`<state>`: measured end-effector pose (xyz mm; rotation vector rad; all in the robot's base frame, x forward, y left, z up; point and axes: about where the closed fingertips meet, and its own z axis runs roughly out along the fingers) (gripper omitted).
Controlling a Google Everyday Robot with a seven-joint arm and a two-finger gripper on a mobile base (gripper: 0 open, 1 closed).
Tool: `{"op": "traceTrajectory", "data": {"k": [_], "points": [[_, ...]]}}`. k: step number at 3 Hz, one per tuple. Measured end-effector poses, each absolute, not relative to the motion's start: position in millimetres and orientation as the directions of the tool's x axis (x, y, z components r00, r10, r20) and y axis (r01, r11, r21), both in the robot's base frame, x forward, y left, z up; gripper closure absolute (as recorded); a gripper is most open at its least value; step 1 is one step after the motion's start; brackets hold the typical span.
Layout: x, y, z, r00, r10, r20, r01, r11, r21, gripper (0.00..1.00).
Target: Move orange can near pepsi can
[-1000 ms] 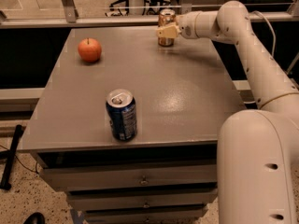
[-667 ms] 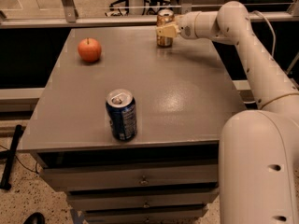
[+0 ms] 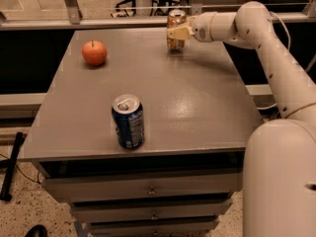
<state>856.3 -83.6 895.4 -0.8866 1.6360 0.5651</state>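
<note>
The orange can (image 3: 174,21), copper-coloured with a silver top, stands upright at the far edge of the grey table (image 3: 197,107), right of its middle. My gripper (image 3: 177,33) reaches in from the right and is shut on the orange can, its pale fingers (image 3: 179,33) across the can's side. The pepsi can (image 3: 128,122), dark blue with a silver top and pull tab, stands upright near the front edge, left of centre, far from the orange can.
A round orange-red apple (image 3: 94,53) sits at the far left of the table. A metal rail (image 3: 98,21) runs behind the table. Drawers (image 3: 148,189) lie below the front edge. My white arm and base (image 3: 279,172) fill the right side.
</note>
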Motion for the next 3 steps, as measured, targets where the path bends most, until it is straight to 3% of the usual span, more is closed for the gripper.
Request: {"op": "traceTrajectory", "data": {"k": [2,3], "points": [[783.5,-65.0,931.2,-0.023,-0.262,-0.965,-0.864,0.49,-0.113,1.0],[783.5,-64.8,931.2,-0.023,-0.262,-0.965,-0.864,0.49,-0.113,1.0]]}}
